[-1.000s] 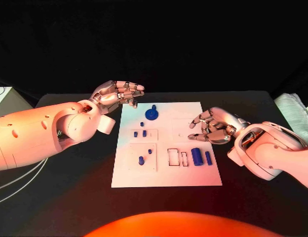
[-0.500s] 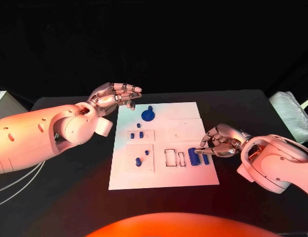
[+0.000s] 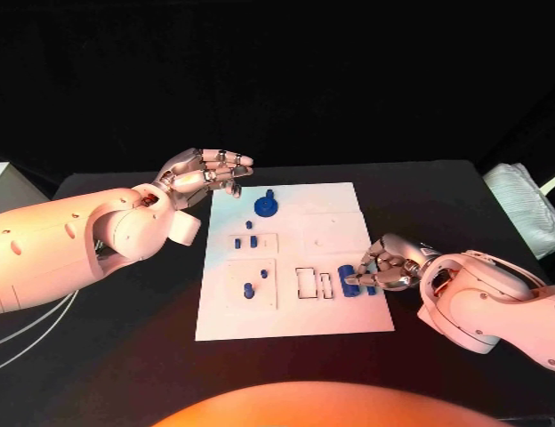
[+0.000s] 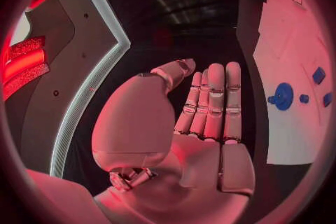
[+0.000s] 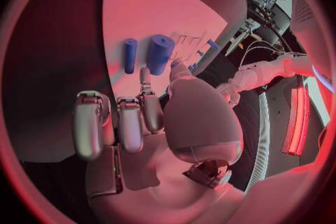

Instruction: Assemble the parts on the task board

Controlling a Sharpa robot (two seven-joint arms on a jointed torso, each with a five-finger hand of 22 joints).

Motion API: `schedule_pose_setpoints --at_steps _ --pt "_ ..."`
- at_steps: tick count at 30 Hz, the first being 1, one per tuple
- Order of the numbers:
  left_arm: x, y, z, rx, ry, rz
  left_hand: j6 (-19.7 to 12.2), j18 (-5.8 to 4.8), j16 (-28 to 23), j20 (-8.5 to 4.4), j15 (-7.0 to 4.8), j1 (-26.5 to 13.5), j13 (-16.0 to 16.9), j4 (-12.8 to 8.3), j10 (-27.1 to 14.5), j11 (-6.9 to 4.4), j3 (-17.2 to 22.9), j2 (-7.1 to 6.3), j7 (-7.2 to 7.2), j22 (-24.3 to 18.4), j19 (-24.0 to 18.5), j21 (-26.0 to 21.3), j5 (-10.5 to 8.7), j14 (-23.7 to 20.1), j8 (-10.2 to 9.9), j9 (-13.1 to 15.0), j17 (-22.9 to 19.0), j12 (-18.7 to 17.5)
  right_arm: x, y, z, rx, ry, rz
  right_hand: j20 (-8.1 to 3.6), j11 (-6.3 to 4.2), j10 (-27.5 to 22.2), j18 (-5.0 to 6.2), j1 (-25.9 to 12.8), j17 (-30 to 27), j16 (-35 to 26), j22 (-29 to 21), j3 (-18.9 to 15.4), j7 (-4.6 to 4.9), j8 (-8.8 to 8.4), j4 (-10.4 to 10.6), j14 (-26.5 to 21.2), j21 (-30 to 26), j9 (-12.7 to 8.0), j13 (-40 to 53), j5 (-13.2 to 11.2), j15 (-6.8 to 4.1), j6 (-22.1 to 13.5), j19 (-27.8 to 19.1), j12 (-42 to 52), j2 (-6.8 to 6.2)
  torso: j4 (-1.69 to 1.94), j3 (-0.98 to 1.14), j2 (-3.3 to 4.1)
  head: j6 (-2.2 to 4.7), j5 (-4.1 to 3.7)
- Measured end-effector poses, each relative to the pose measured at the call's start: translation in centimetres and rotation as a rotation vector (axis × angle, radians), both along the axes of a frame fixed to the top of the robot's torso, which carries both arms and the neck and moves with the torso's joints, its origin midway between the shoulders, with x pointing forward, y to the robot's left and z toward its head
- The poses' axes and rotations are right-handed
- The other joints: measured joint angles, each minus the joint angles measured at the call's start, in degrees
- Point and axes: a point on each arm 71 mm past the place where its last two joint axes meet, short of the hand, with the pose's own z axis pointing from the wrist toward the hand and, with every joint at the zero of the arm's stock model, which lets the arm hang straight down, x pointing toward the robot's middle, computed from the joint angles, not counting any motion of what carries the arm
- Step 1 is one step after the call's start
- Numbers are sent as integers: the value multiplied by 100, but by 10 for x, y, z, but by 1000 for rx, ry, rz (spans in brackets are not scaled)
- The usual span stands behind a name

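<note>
Compared with the frame half a second earlier, the right hand (image 3: 382, 265) is seen lower on the task board (image 3: 341, 320), its fingers now gathered over the two blue cylinders at the board's right edge. The thick blue cylinder (image 3: 349, 277) and the thin blue cylinder (image 3: 371, 286) lie side by side on the board, just beside the row of empty rectangular slots (image 3: 314, 283). In the right wrist view the fingers are curled, with fingertips (image 5: 144, 75) close to the thick cylinder (image 5: 158, 53); whether contact is made cannot be told, and nothing is seen gripped. The thin cylinder (image 5: 130, 55) lies apart from the fingers.

The left hand (image 3: 208, 170) is unchanged from the earlier frame: it is held above the table near the board's far left corner, palm up, fingers loosely extended together, with nothing grasped. The left wrist view confirms an empty palm (image 4: 203, 123).

Other parts recorded on the board: a round blue disc with a peg (image 3: 268, 207) near the far edge, two small blue pegs (image 3: 245, 242) standing in the square panel left of centre, and two further blue pieces (image 3: 250, 290) in the panel near the left edge. The disc is also seen in the left wrist view (image 4: 283, 96).

A white folded cloth (image 3: 529, 213) lies at the table's right edge, well apart from the board. The black table (image 3: 124, 356) carries the board at its centre. Nothing obstructs the space between the right hand and the cylinders.
</note>
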Motion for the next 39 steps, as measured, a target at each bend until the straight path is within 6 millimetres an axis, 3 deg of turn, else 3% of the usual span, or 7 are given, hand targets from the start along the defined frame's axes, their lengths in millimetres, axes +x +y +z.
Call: schedule_pose_setpoints --at_steps 16,22,24,27,29,33,39 --pt "-1 2 0 1 1 -2 0 0 0 0 0 0 0 0 0 0 0 0 0 0 0 0 0 0 0 -1 0 0 5 17 -14 -32 6 26 0 -21 62 0 41 -1 22 -1 -55 -21 49 -23 21 98 45 -1 46 -21 23 0 22 83 5 -4 5 -48 1" --pt "-2 1 0 0 1 -4 0 0 0 0 0 0 0 0 0 0 0 0 0 1 0 0 0 0 0 -2 0 0 8 23 -14 -41 -5 42 1 -21 62 0 505 -2 21 -2 -63 -25 102 -27 1 145 3 -2 103 -40 26 -1 22 54 -1 -4 2 -68 16" --pt "-2 1 0 0 2 -6 0 0 0 0 0 0 0 0 0 0 0 0 0 1 0 0 0 0 0 -2 0 0 8 25 -14 -41 -9 47 1 -22 63 0 663 -2 21 -2 61 -16 96 -25 1 165 -4 -2 205 -40 17 -1 22 52 0 -4 1 -69 16" --pt "-2 1 0 0 2 -7 0 0 0 0 0 0 0 0 0 0 0 0 0 1 0 0 0 0 0 -2 0 0 9 24 -14 -38 -12 44 -42 -46 121 1 745 -2 42 -2 138 -47 80 51 1 258 -42 -2 587 -40 48 -1 23 27 2 -5 -2 -70 17" --pt "-2 1 1 0 3 -8 0 0 0 16 0 0 0 0 0 0 0 0 0 -5 16 0 0 0 0 -2 1 0 8 23 -14 -27 -7 35 -42 -71 155 -66 759 -2 75 -2 174 -75 85 86 21 345 -59 -2 741 -60 77 0 67 12 5 -5 -4 -70 14" --pt "-2 1 0 0 3 -8 0 1 0 21 0 0 0 0 0 0 0 0 0 -6 21 0 0 0 0 -2 1 0 6 19 -15 15 18 -6 -42 -88 221 -89 803 -2 97 3 261 -69 110 103 1 460 -71 -2 810 -82 115 0 125 -30 5 -5 -6 -60 12" --pt "-2 0 0 0 4 -9 0 1 0 21 0 0 0 0 0 0 0 0 0 -5 21 0 0 0 0 0 1 0 4 14 -14 112 74 -78 -53 -89 221 -90 829 -2 97 2 405 -52 113 -10 1 479 -103 -2 811 -82 134 -11 125 78 2 -7 -9 -47 9"
